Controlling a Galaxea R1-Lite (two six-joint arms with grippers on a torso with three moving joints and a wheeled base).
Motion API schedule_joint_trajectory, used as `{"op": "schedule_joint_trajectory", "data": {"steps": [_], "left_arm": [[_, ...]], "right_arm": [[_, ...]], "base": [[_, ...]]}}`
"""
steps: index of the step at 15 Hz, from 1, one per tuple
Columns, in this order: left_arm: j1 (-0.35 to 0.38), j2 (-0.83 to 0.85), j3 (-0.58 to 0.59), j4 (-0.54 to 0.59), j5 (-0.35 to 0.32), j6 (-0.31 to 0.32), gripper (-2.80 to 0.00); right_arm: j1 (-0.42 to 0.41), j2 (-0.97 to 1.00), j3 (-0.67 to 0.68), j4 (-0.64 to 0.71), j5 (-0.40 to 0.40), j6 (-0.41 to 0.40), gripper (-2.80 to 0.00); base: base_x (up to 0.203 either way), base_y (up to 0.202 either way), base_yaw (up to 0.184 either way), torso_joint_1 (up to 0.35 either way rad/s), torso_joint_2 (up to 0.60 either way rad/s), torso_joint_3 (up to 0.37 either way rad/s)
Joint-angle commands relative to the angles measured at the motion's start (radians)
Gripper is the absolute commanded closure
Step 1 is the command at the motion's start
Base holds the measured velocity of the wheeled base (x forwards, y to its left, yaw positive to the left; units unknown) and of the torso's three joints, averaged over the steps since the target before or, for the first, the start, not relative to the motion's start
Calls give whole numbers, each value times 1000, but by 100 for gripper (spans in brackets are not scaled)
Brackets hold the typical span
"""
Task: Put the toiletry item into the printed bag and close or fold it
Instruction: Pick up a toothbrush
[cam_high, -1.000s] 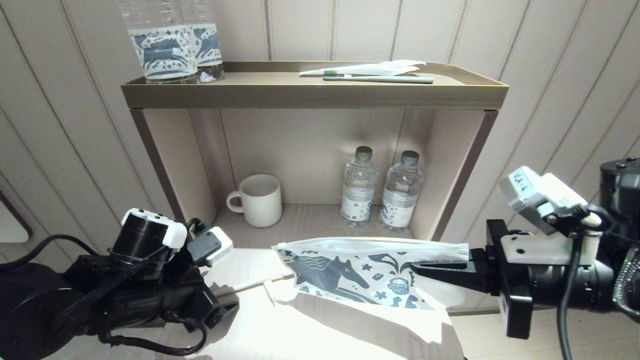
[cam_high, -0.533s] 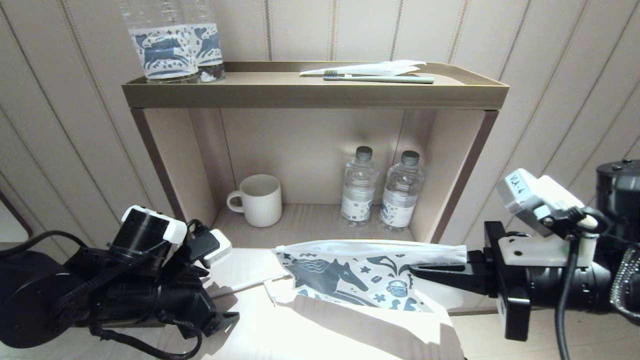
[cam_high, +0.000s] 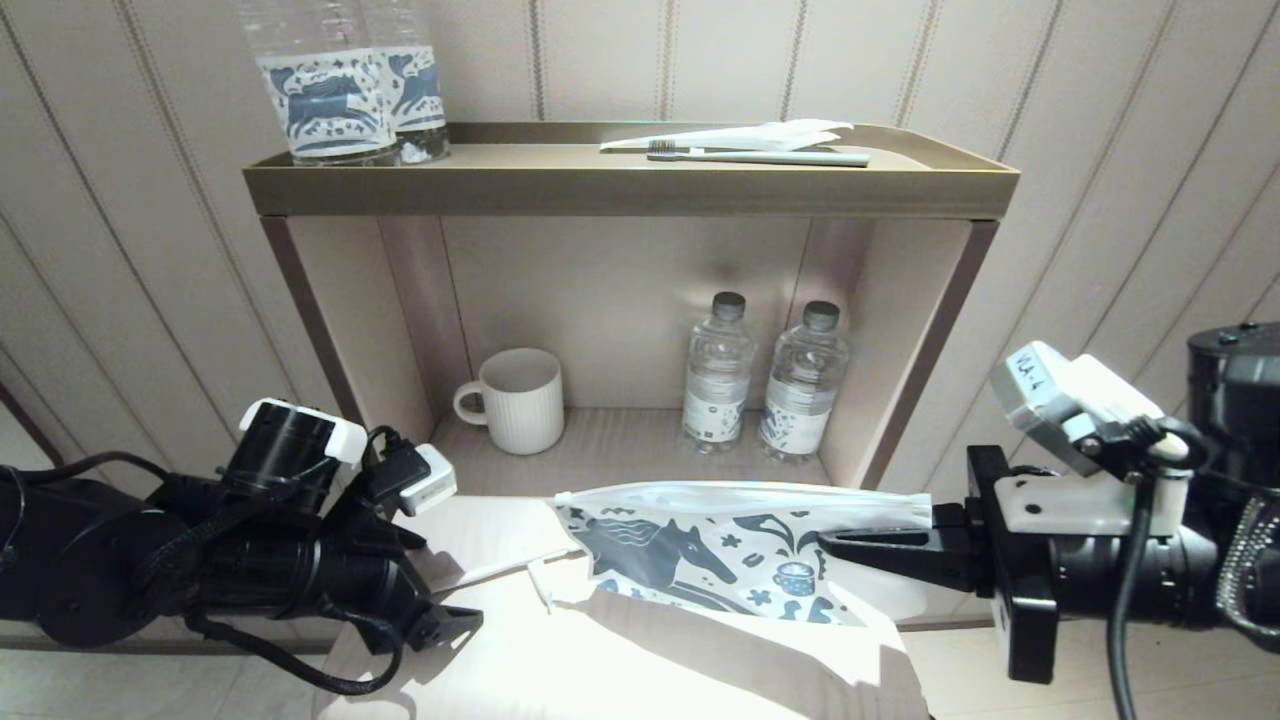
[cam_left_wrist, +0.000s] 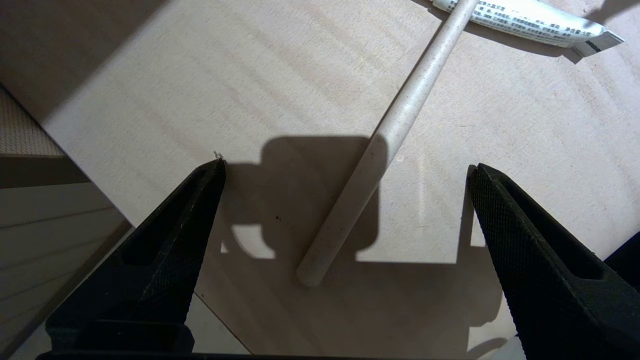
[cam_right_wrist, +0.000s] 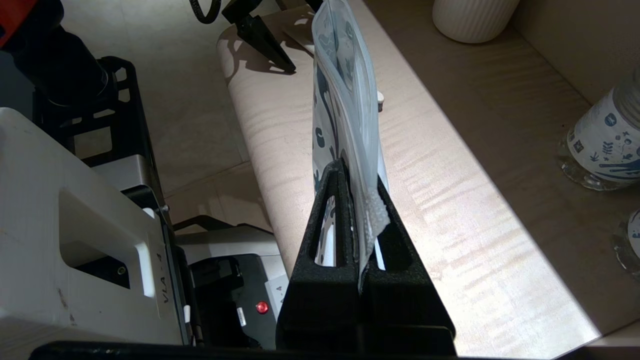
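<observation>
The printed bag (cam_high: 700, 545), white with a dark blue horse, hangs on edge above the pale table (cam_high: 650, 670). My right gripper (cam_high: 832, 543) is shut on its right end; the right wrist view shows the bag (cam_right_wrist: 345, 90) pinched between the black fingers (cam_right_wrist: 325, 220). A pale toothbrush handle (cam_left_wrist: 380, 160) lies on the table, crossing over a small printed toothpaste tube (cam_left_wrist: 525, 20). My left gripper (cam_left_wrist: 347, 165) hovers open over the handle's end, a finger on either side and clear of it. In the head view the handle (cam_high: 500, 572) lies left of the bag, near the left gripper (cam_high: 445, 625).
Behind the table stands a shelf unit (cam_high: 630, 190). Its lower bay holds a white mug (cam_high: 515, 400) and two small bottles (cam_high: 716, 375). On top are two large horse-label bottles (cam_high: 345, 90), another toothbrush (cam_high: 770, 157) and a white packet (cam_high: 740, 137).
My left gripper has turned a little, almost in place. The right gripper and the bag have stayed in place; the grip is unchanged.
</observation>
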Motion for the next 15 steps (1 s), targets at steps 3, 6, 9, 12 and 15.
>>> {"op": "schedule_joint_trajectory", "data": {"steps": [3,6,9,12,15], "left_arm": [[7,-14,21,1,-10,9,0],[7,-30,25,1,-55,15,0],[5,-37,26,0,-66,19,0],[5,-98,36,0,-68,19,0],[4,-185,21,-1,-71,12,0]], "right_arm": [[0,2,0,-2,4,-2,0],[0,6,-1,-4,4,-2,0],[0,6,-1,-4,4,-2,0],[0,7,0,-4,4,-2,0],[0,5,0,-4,4,-2,0]], "base": [[0,0,0,0,0,0],[0,0,0,0,0,0],[0,0,0,0,0,0],[0,0,0,0,0,0],[0,0,0,0,0,0]]}}
